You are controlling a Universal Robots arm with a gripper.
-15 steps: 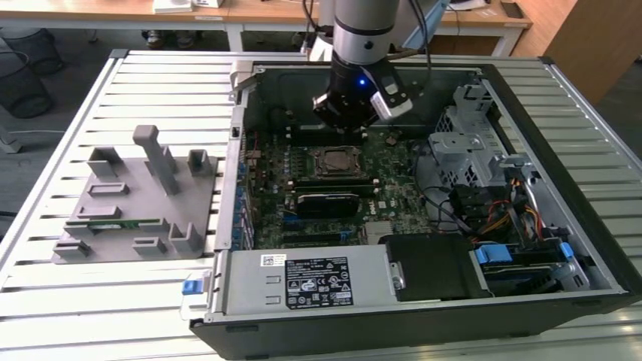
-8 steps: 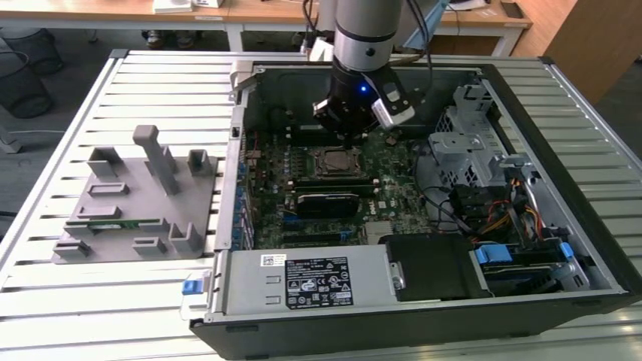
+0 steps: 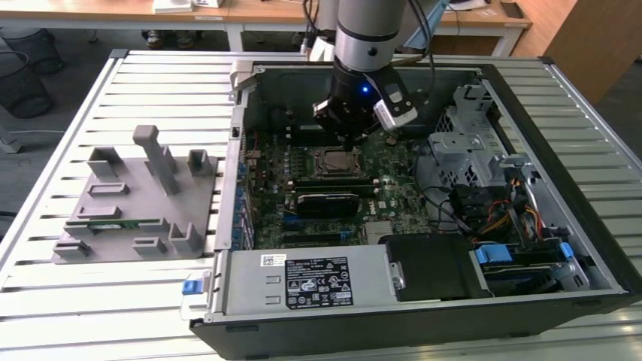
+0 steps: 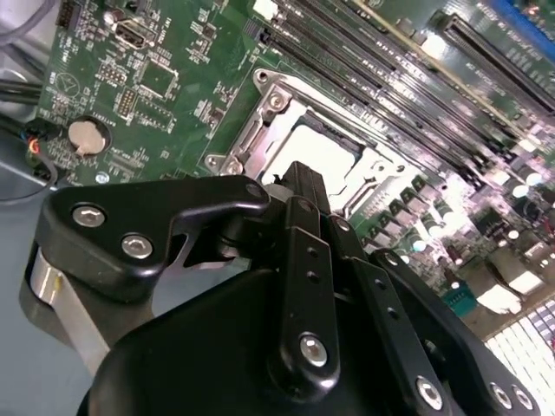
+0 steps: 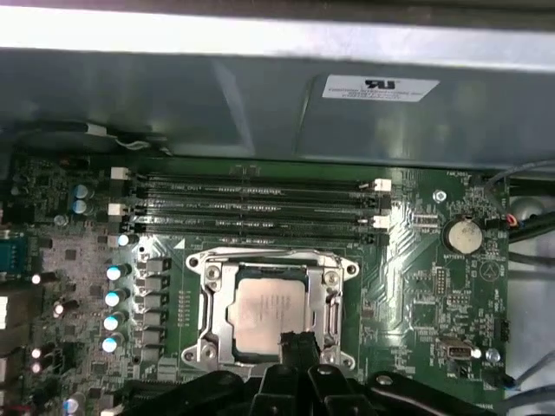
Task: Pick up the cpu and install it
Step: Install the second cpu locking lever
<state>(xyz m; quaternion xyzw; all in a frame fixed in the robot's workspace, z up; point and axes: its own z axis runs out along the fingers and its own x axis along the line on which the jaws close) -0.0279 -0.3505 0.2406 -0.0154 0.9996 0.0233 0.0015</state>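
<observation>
An open computer case (image 3: pixel 561 113) is seen lying on a slatted table (image 3: pixel 150 83) in the exterior view. The green board (image 3: pixel 396 169) fills the floor of the case. The arm (image 3: pixel 369 30) is held straight down into the case, and the gripper (image 3: pixel 346 139) hangs just above the socket (image 3: pixel 336 162).

The cpu (image 5: pixel 270 314) is seen lying flat in the socket (image 5: pixel 269 312) in the first wrist view, with its silver top facing up. A metal frame (image 5: pixel 332 295) goes around it. The cpu (image 4: pixel 325 152) is also seen in the second wrist view, inside the same frame (image 4: pixel 238 143).

The black fingertips (image 5: pixel 297 347) are seen at the near edge of the cpu. They look drawn close together, with nothing held between them. Whether they touch the cpu cannot be told.

Four long black slots (image 5: pixel 256 208) lie just beside the socket. A round silver battery (image 5: pixel 462 232) sits on the board, apart from the socket.

A grey rack (image 3: pixel 135 203) stands on the table at the exterior view's left, well apart from the gripper. A thin green stick (image 3: pixel 120 223) lies in it.
</observation>
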